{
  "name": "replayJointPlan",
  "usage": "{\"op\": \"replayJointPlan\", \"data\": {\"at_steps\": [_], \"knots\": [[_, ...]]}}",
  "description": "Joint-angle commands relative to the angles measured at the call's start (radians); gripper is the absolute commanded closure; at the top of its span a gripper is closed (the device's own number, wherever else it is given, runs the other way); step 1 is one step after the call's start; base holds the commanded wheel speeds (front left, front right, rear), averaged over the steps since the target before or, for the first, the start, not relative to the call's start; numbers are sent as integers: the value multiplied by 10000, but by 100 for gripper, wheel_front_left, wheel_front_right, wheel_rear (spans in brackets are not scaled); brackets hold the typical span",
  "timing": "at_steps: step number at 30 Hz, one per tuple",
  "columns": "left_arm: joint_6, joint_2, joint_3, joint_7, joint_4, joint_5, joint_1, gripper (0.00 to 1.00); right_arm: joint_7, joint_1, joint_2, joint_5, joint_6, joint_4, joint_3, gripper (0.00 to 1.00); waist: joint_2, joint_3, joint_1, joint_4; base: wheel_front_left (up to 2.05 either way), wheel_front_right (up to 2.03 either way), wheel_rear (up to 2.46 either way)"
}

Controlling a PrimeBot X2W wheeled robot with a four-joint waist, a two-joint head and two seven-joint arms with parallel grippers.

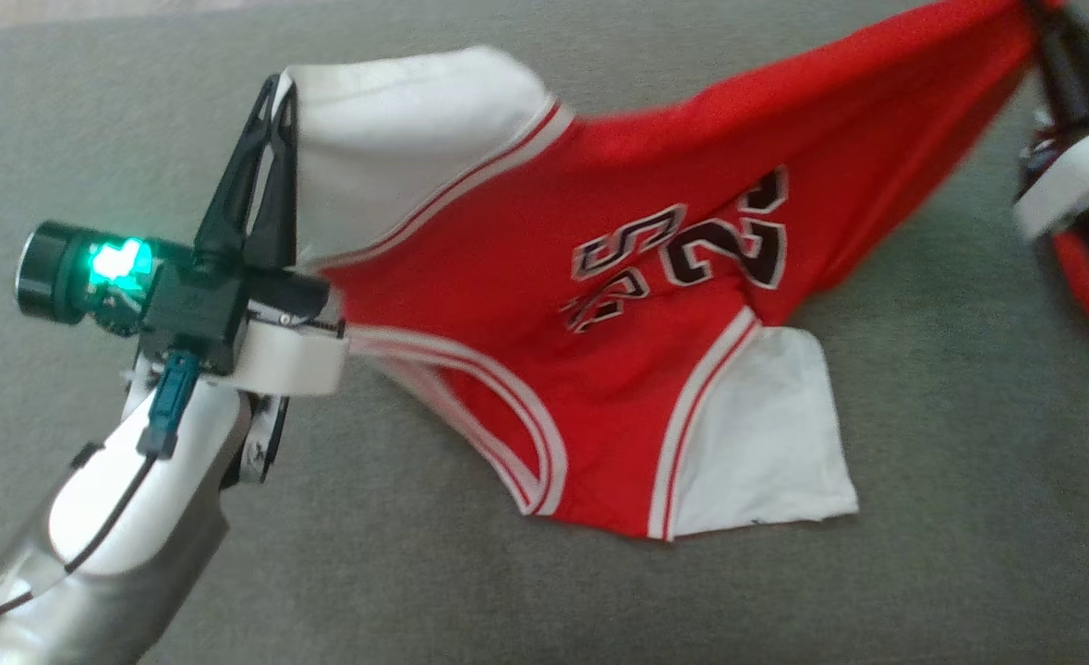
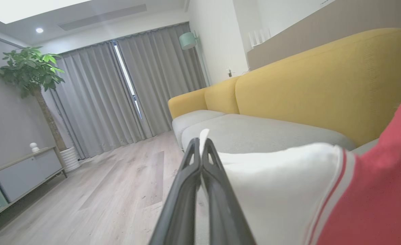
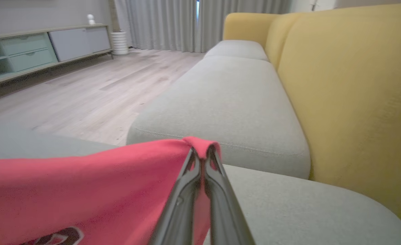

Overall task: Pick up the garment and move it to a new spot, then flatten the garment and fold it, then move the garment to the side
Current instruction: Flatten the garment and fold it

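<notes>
The left claw (image 1: pixel 278 92) is closed on the jersey (image 1: pixel 526 305), its two dark fingers pressed together on the edge of a white sleeve (image 1: pixel 396 148). From that claw the cloth runs off to its right: white first, then a red-and-white striped band, then the red body. The right claw (image 1: pixel 1032 14) is closed too and pinches a red corner of the jersey. In the right wrist view a small fold of red cloth pokes over its fingertips.

The jersey is stretched between the two claws, which are well apart. Black-and-white numerals (image 1: pixel 692 249) sit on the red part between them. Nearer the robot than both claws, the other sleeve (image 1: pixel 766 434) lies flat on the grey seat (image 1: pixel 950 443). How much of the red body is lifted off the seat cannot be told.

Past the right claw's tips the seat runs on, with the yellow backrest (image 3: pixel 356 85) to their right and the wooden floor (image 3: pixel 84 95) to their left. Past the left claw's tips are the floor and grey curtains (image 2: pixel 118 92), with a plant (image 2: pixel 27 68) further to the left.
</notes>
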Motion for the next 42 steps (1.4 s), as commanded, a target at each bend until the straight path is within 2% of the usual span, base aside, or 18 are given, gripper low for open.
{"op": "replayJointPlan", "data": {"at_steps": [1, 8, 12, 13, 14, 21, 26, 35, 42], "knots": [[35, 427, 432, -69, -275, -69, -96, 100, -108, 679, -125, 21, 77, -519, 233, 100, 0, -195, 1, -370, 0, 0, 0], [62, 483, 257, -18, -254, -247, 521, 100, 223, 3860, -375, 65, 77, -2894, 837, 100, 0, -342, 1, -636, 0, 0, 0], [93, 556, 227, 17, -276, -292, 678, 100, 620, 5799, -348, 223, 77, -3875, 604, 100, 0, -432, 1, -668, 0, 0, 0], [107, 582, 234, 24, -281, -309, 717, 100, 675, 6203, -263, 324, 77, -3997, 393, 73, 0, -462, 1, -689, 0, 0, 0], [123, 605, 240, 31, -293, -323, 751, 100, 758, 6578, -159, 479, 77, -4093, 172, 0, 0, -482, 1, -701, 0, 0, 0], [228, 708, 254, 56, -403, -352, 860, 100, 955, 8138, 820, 2635, 77, -5007, -2026, 0, 0, -454, 1, -670, 0, 0, 0], [266, 702, 222, 58, -473, -346, 846, 100, 1079, 8125, 998, 2987, 77, -5343, -2986, 0, 0, -305, 1, -564, 0, 0, 0], [235, 638, 140, 63, -450, -323, 689, 100, 1694, 7276, 1639, 2961, 77, -4642, -3327, 0, 0, -48, 1, -294, 0, 0, 0], [231, 608, 74, 58, -402, -302, 601, 100, 1692, 6702, 1964, 2907, 77, -3461, -3417, 0, 0, -15, 1, -102, 0, 0, 0]]}}
